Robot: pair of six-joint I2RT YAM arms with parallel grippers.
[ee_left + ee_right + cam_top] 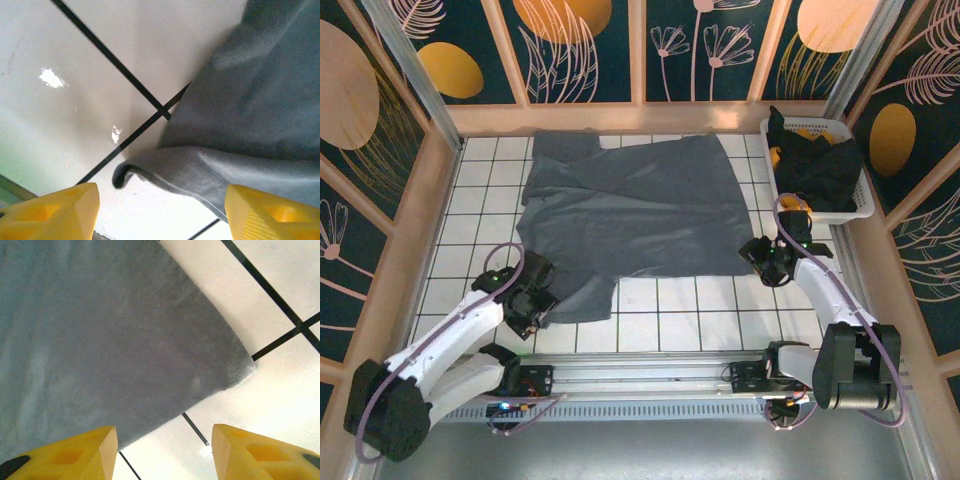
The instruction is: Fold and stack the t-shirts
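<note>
Grey-blue t-shirt (630, 215) first: the left hand (532, 302), spread and empty, hangs over its curled lower-left hem; the right hand (762, 258), also spread and empty, hangs over its lower-right corner. The cloth runs left-right between them across the tiled surface (720, 310).

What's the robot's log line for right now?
grey-blue t-shirt: spread on table | left gripper: open, over its edge | right gripper: open, over its corner | black t-shirt: in white basket
</note>
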